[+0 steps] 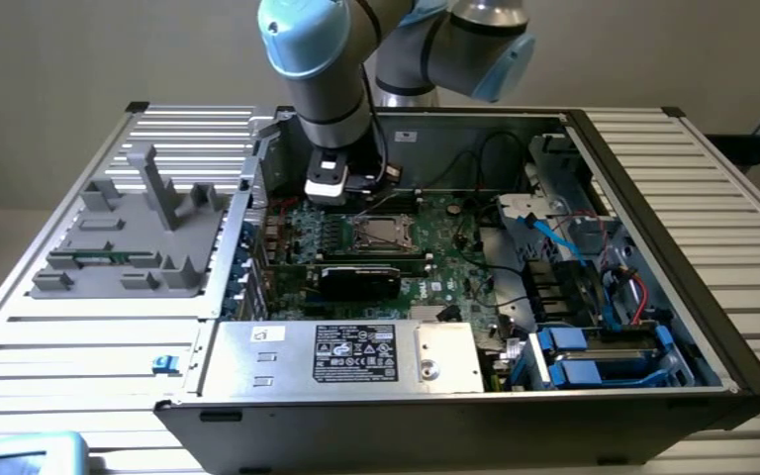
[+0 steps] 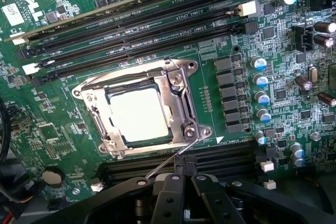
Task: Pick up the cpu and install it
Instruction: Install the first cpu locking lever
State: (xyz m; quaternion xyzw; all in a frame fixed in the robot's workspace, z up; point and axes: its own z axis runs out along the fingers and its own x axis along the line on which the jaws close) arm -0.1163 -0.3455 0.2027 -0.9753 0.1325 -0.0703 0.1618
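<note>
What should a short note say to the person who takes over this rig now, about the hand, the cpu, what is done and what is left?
Hand: shut, with nothing seen between its fingers, low over the motherboard inside the open case, next to the socket.
Cpu: lies flat in the socket with its silver top up; the metal frame is folded down around it.
Done: the cpu is picked up and placed in the socket.
Left: the thin wire lever slants away from the frame's corner toward the hand. I cannot tell whether it is latched, so check the locking.
</note>
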